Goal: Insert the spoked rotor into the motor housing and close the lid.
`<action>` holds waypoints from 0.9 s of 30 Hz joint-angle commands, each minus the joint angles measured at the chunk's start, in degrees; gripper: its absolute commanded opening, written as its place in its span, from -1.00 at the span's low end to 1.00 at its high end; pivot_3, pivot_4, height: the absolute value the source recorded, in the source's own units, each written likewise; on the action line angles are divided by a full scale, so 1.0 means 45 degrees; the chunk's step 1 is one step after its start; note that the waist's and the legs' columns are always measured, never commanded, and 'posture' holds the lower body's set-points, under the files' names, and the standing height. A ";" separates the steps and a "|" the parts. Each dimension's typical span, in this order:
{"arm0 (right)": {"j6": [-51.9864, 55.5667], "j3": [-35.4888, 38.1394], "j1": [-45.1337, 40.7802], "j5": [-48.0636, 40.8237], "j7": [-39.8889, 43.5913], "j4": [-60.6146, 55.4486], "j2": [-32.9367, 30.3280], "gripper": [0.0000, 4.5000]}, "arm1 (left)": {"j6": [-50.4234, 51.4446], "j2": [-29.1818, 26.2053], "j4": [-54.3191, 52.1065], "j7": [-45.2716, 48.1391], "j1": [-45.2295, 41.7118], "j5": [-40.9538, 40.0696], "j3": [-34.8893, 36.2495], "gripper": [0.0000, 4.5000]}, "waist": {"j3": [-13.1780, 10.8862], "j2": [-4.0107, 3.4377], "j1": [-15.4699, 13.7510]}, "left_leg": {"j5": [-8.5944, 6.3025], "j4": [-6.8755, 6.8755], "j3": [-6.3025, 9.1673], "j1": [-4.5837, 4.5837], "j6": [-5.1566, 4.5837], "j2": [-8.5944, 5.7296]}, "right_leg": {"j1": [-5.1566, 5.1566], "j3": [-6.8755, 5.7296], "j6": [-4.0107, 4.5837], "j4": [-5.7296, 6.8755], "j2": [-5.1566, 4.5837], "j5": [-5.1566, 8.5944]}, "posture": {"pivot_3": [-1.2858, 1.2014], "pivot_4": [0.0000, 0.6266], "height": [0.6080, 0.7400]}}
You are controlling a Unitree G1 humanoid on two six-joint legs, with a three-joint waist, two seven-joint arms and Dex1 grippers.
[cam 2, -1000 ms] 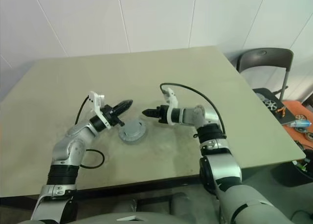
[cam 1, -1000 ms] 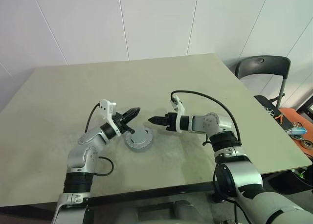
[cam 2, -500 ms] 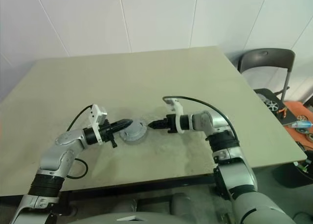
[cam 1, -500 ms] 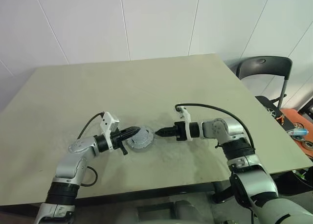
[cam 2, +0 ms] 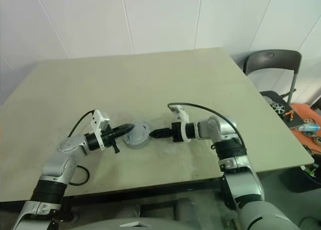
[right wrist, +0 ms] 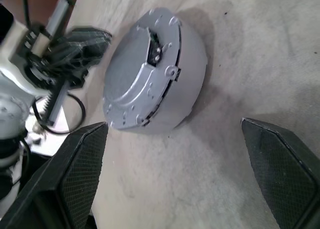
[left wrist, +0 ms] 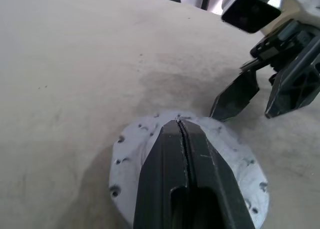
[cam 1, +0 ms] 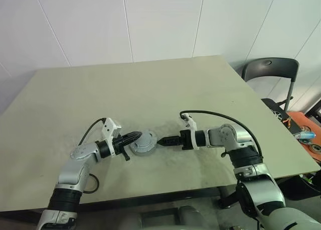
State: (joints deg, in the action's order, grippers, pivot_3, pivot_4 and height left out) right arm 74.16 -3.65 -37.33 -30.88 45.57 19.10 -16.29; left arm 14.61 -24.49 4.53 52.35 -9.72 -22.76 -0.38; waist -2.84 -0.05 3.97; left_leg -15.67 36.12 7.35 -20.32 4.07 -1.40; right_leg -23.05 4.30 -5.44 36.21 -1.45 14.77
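On the table (cam 1: 60, 99), the lidded motor housing (cam 1: 143, 142) lies flat between the closed left gripper (cam 1: 135, 136) and wide-open, empty right gripper (cam 1: 161, 140).

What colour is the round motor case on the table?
Light grey motor case, clearest in the right wrist view.

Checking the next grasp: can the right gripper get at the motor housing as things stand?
Probably yes: the right gripper stands open just beside the motor housing, bare table between them. The shut left gripper rests on its far side.

Beige bench (cam 1: 150, 84) against white panelled wall (cam 1: 125, 24). Dark folding chair (cam 1: 271, 72) off its far right corner, orange clutter (cam 1: 303, 132) nearby.
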 commanded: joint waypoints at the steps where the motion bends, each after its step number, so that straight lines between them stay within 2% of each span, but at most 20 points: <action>1: -0.0094 -0.0458 0.0185 0.0456 -0.0696 0.0000 0.0221 0.99 | -0.0419 -0.0032 -0.0114 0.0070 -0.0095 0.0080 0.0118 -1.00 | 0.0002 0.0002 0.0003 | 0.0000 0.0002 0.0000 0.0007 0.0000 0.0000 | 0.0006 0.0000 -0.0001 0.0001 0.0001 0.0001 | 0.03 -1.00 1.00; 8: 0.0429 -0.0124 0.0014 0.0140 -0.1051 0.0105 0.0584 0.99 | -0.0462 -0.0049 -0.0279 -0.0026 0.0068 0.0103 0.0139 -1.00 | 0.0004 0.0005 0.0013 | -0.0001 0.0000 -0.0008 0.0179 0.0000 0.0002 | 0.0170 0.0001 0.0035 -0.0002 0.0003 0.0040 | 0.03 -1.00 1.00; 15: 0.1184 0.0743 -0.0331 -0.0162 -0.1843 0.0581 0.1820 0.99 | -0.0344 -0.0090 -0.0393 -0.0093 -0.0031 0.0137 0.0058 -1.00 | 0.0009 0.0013 0.0124 | -0.0001 -0.0025 -0.0014 0.0190 -0.0001 0.0033 | 0.0160 0.0005 -0.0002 0.0002 0.0030 0.0016 | 0.03 -1.00 1.00; 27: 0.2455 0.1288 -0.1128 -0.0736 -0.1773 0.0867 0.2725 0.99 | 0.0008 -0.0123 -0.0754 -0.0220 -0.0233 0.0145 0.0076 -1.00 | 0.0004 0.0006 0.0036 | -0.0004 -0.0055 -0.0010 0.0153 -0.0004 0.0065 | 0.0108 0.0012 -0.0002 0.0002 0.0068 0.0010 | 0.03 -1.00 1.00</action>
State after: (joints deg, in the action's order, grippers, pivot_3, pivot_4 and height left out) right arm 83.29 2.06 -40.85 -31.69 36.42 22.93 -5.55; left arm 14.72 -24.64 3.59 51.61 -9.48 -21.94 -0.41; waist -2.82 -0.03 4.14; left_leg -15.69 35.87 7.31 -19.64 4.05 -1.11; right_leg -22.57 4.35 -5.45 36.22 -1.15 14.81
